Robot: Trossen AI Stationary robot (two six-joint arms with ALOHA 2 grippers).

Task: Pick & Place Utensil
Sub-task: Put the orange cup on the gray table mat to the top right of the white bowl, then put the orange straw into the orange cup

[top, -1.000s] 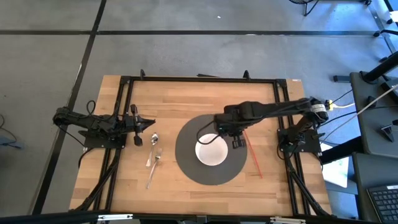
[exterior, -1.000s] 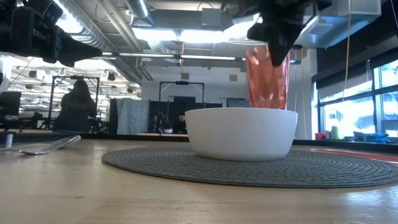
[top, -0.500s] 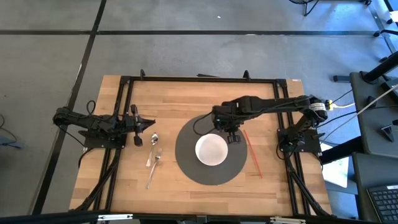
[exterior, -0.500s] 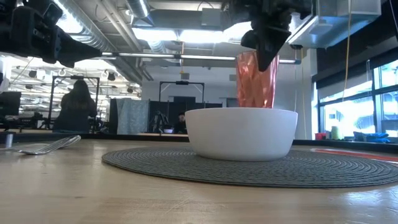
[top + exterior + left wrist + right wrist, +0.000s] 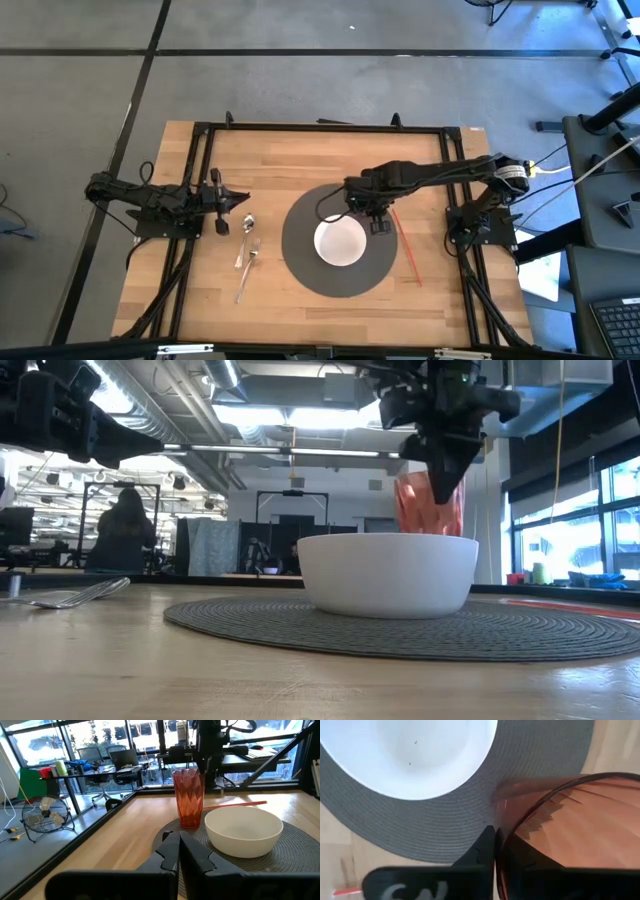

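Note:
A silver spoon (image 5: 248, 224) and fork (image 5: 247, 270) lie flat on the wood, left of the round dark placemat (image 5: 300, 262); in the low view they show at the left (image 5: 80, 595). My left gripper (image 5: 222, 206) waits shut just left of the spoon, above the table. My right gripper (image 5: 377, 222) hovers over the mat's far right part, shut on a clear red faceted cup (image 5: 189, 797). The cup stands upright beside the white bowl (image 5: 341, 242), behind it in the low view (image 5: 428, 508). My right gripper comes from above, pointing down, and pinches the cup's rim (image 5: 506, 837): one finger (image 5: 487, 847) outside the wall, the other inside the cup. The cup hangs upright below it, its base (image 5: 190, 824) at the placemat, resting or just above I cannot tell.
A thin red stick (image 5: 406, 246) lies on the table, just right of the placemat. The black frame rails (image 5: 320, 127) run along the table's edges. Bare wood (image 5: 270, 170) lies far of the mat and near the front edge. A person sits far behind in the room (image 5: 122, 530).
My right gripper, still shut on the cup, shifted a little toward the far edge, then came down. The cup now sits clearly lower behind the bowl than a second ago, staying upright.

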